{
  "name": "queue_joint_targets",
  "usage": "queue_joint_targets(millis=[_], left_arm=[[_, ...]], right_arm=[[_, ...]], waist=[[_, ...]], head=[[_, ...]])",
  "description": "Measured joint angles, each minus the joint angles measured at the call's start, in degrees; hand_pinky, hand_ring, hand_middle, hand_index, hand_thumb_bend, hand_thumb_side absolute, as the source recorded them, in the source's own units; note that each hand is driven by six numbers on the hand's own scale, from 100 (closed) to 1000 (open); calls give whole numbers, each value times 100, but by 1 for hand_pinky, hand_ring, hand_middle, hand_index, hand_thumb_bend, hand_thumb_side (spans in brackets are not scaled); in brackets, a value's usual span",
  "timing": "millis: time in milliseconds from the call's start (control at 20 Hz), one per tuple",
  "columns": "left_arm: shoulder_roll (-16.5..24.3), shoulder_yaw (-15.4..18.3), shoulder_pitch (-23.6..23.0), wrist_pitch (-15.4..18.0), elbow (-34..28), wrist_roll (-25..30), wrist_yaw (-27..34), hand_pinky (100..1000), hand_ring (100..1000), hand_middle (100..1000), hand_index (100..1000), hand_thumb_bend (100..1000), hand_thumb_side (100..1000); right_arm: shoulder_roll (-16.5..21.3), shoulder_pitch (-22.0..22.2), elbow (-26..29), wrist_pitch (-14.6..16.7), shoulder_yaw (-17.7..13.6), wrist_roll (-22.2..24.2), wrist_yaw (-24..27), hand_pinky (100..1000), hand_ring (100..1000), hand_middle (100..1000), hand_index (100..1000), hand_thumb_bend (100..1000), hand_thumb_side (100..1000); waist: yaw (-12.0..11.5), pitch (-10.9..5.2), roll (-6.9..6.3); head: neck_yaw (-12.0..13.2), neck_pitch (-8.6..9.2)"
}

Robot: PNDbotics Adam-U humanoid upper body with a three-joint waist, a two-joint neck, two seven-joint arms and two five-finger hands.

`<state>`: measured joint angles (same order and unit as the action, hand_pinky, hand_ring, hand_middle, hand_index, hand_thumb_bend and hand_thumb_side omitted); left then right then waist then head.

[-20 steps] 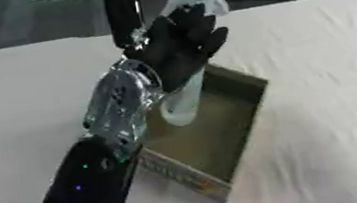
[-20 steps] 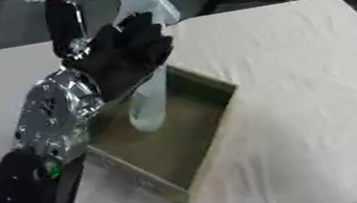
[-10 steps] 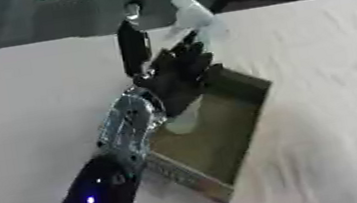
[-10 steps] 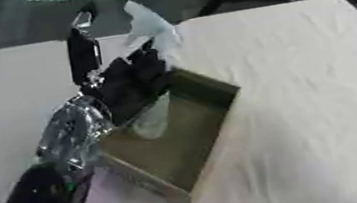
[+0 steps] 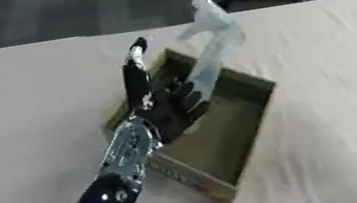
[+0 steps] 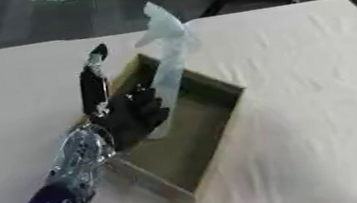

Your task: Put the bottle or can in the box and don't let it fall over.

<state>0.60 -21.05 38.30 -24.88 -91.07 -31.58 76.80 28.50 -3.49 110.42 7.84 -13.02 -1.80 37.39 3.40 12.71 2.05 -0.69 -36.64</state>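
**A:** Starting from the left, what do you have?

**B:** My left arm comes up from the lower left, black at the forearm with a small blue light, silver at the wrist. At its end the left robot hand sits over the near-left part of the box. The thumb stands straight up, apart from the rest. The fingers reach forward, at the foot of the bottle.

**A:** Is it grasping the bottle?

**B:** That I can't say. My fingers are at its lower part, and I cannot tell from these two views whether they truly touch it.

**A:** And the bottle itself?

**B:** It is a pale, see-through bottle with what looks like a spray-type head at the top. Its base is inside the box, toward the far-left side, and it stands tilted, the top leaning away toward the far edge of the counter. The base is hidden behind my fingers.

**A:** The box?

**B:** A shallow, brown, open box lying askew on the light counter, one corner toward me. To the right of it I see only bare counter. Only a tip of my right robot hand shows, at the right edge of the right eye view.
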Motion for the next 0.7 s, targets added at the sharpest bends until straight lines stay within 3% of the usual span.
queue_joint_targets(millis=[350,700], left_arm=[[366,39,-181,92,-140,109,-233,100,100,100,931,520,1000],[1016,472,-402,466,-669,115,-478,100,100,100,926,521,1000]], right_arm=[[1,120,39,48,-41,-48,-63,893,829,821,893,100,759],[26,250,137,114,-90,-114,-92,891,828,820,892,100,748]], waist=[[-88,-3,-26],[-181,-32,-41]], head=[[-106,2],[-282,24]])
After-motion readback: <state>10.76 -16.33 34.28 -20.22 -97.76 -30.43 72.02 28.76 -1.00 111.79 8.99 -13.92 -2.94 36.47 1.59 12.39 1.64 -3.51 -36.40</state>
